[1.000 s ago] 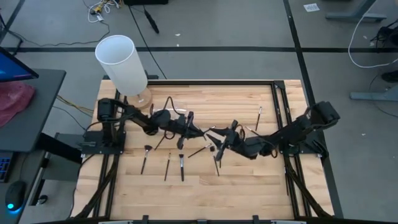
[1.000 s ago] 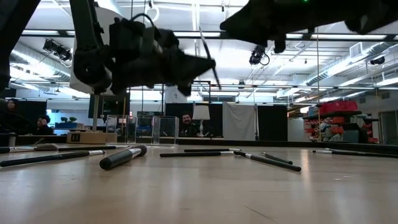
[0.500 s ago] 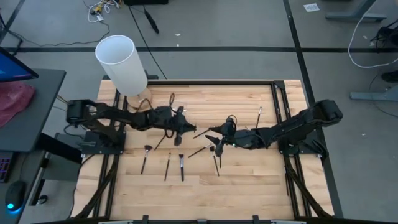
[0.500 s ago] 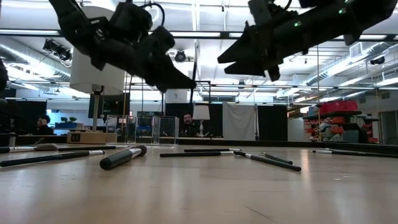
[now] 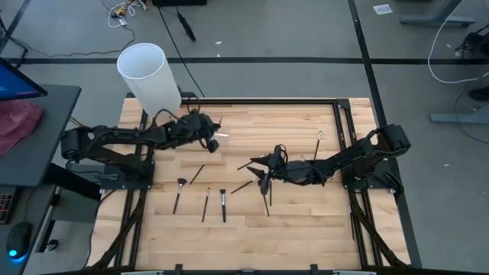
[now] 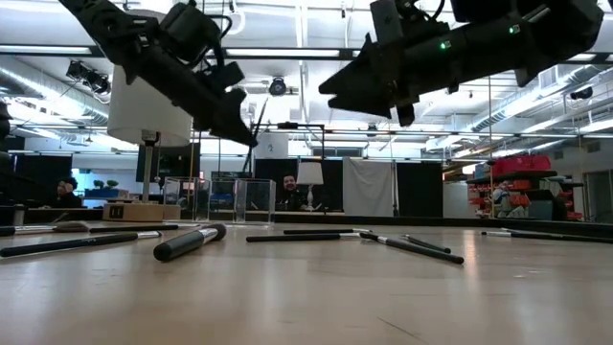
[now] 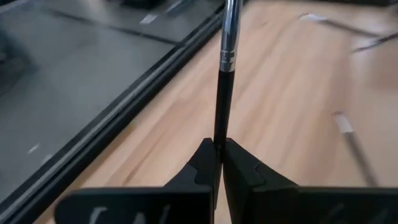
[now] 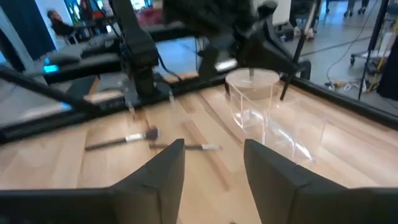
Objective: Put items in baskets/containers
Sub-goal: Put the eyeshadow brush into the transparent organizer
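Note:
My left gripper hangs above the table's far left part, near the tall white cylinder, shut on a thin dark makeup brush with a silver ferrule. The clear holder stands on the table below and beside it, and also shows in the low view. My right gripper is open over the table's middle, with nothing between its fingers. Several more brushes lie flat on the wood. My left gripper pinches the brush's dark handle near its free end between its two fingertips. The brush stands crosswise to the fingers, ferrule end away from them. It is lifted clear, slanting upward from the fingertips.
The white cylinder stands on a round wooden base at the far left corner. Loose brushes lie at the near left, under my right gripper and at the far right. A black frame edges the table.
My left gripper has drawn back from the table's middle toward the far left and the white cylinder. It has tipped up from pointing steeply down to nearly level, carrying the brush with it. My right gripper has sunk a little.

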